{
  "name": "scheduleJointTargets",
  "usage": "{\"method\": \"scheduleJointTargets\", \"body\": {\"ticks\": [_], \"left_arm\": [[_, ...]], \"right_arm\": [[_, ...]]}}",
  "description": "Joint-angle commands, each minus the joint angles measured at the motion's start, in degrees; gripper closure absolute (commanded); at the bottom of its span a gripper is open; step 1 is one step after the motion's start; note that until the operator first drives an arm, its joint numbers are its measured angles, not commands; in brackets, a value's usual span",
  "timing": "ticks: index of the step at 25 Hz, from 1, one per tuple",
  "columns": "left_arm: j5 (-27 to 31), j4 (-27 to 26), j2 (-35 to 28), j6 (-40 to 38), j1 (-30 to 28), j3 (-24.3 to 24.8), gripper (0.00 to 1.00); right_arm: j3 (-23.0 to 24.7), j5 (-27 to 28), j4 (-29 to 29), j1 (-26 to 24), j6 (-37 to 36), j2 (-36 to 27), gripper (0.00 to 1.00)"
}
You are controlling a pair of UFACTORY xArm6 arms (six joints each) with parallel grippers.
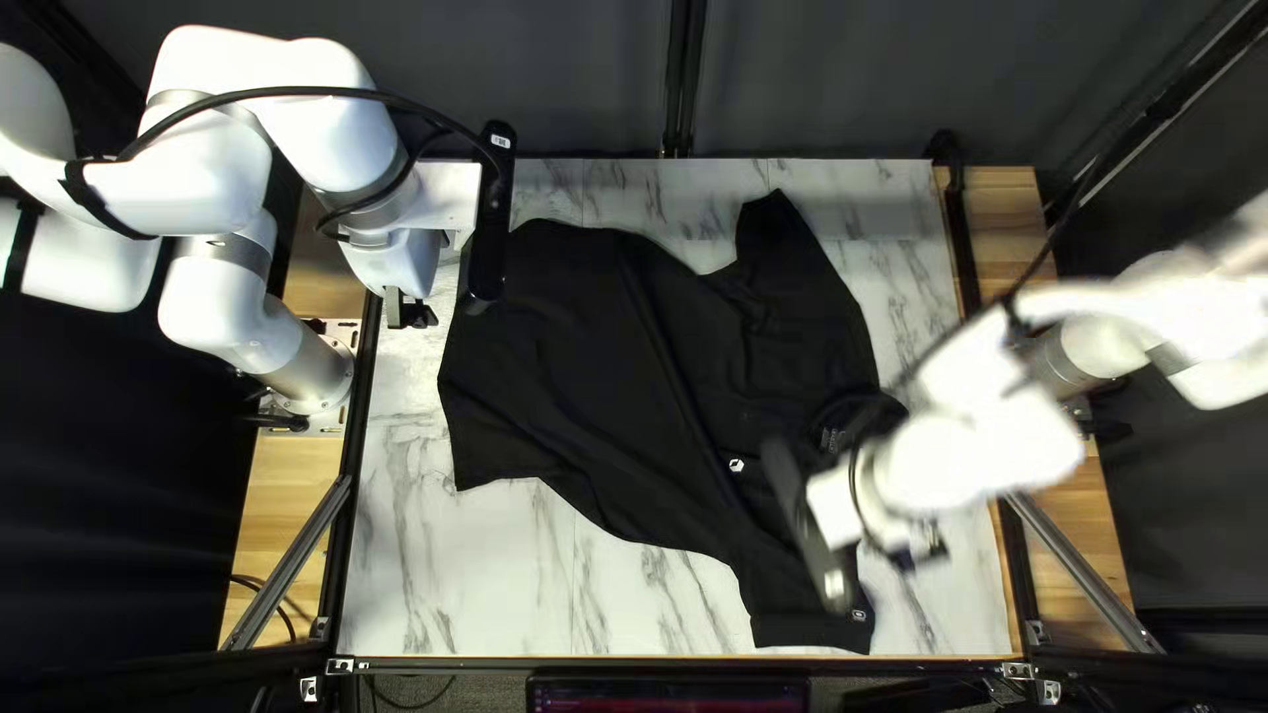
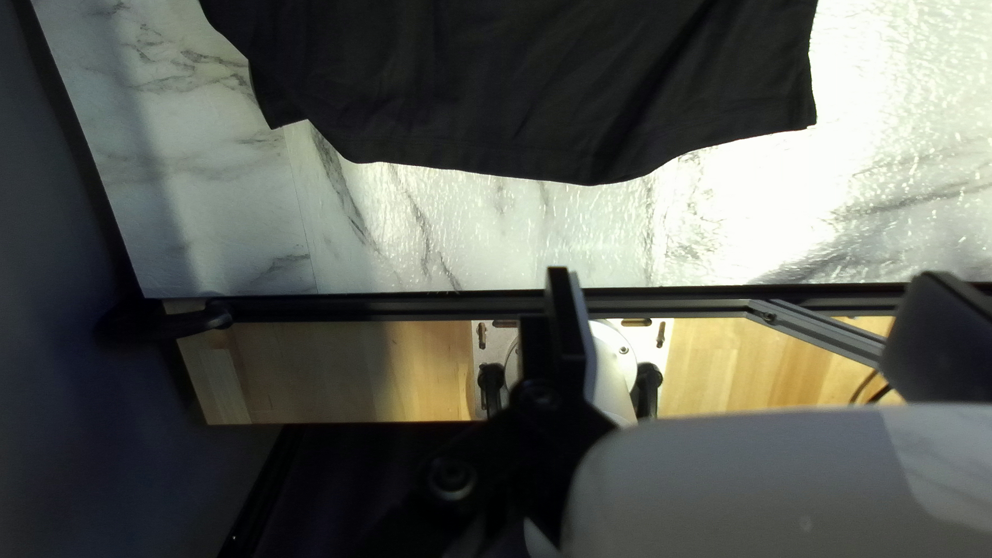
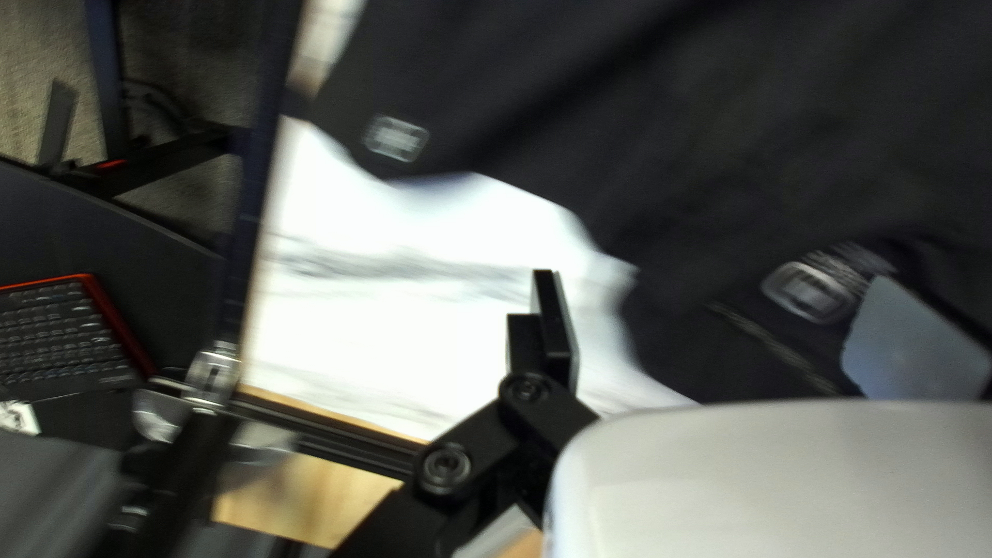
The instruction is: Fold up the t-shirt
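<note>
Top left view: an unfolded T-shirt [image 1: 581,357] and its likely folding faults

The marble-patterned tabletop [image 1: 436,561] bears the black garment, its body ahead of the left gripper [image 1: 411,316], its collar end beside the right gripper [image 1: 917,553]. Both pincers stand wide, holding no cloth. The long crease [image 1: 674,370], ahead of the left gripper, could set as a ridge if folded over unsmoothed. Either sleeve might fold crookedly, because the garment lies askew; the near sleeve [image 1: 806,594], just beside the right gripper, could be missed if the fingers close over bare tabletop. A shallow pinch near the sleeve's square emblem [image 3: 396,137] might slip.
</note>
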Motion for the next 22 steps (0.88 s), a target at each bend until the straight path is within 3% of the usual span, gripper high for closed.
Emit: {"method": "scheduleJointTargets", "body": {"ticks": [1, 9, 11, 13, 19, 22], "left_arm": [[0.0, 0.0, 0.0, 0.0, 0.0, 0.0, 0.0], [0.0, 0.0, 0.0, 0.0, 0.0, 0.0, 0.0], [0.0, 0.0, 0.0, 0.0, 0.0, 0.0, 0.0], [0.0, 0.0, 0.0, 0.0, 0.0, 0.0, 0.0], [0.0, 0.0, 0.0, 0.0, 0.0, 0.0, 0.0], [0.0, 0.0, 0.0, 0.0, 0.0, 0.0, 0.0]], "right_arm": [[1.4, -1.6, 0.5, -11.3, -10.6, -2.8, 0.0], [1.4, -1.6, 0.5, -11.3, -10.6, -2.8, 0.0], [0.1, -2.6, 0.3, -9.2, -11.0, 0.9, 0.0], [-1.7, -3.4, -0.3, -11.8, -14.2, 4.8, 0.0], [-3.2, -9.4, -3.2, -25.7, -21.5, 13.1, 0.0], [-3.2, -9.4, -3.2, -25.7, -21.5, 13.1, 0.0]]}}
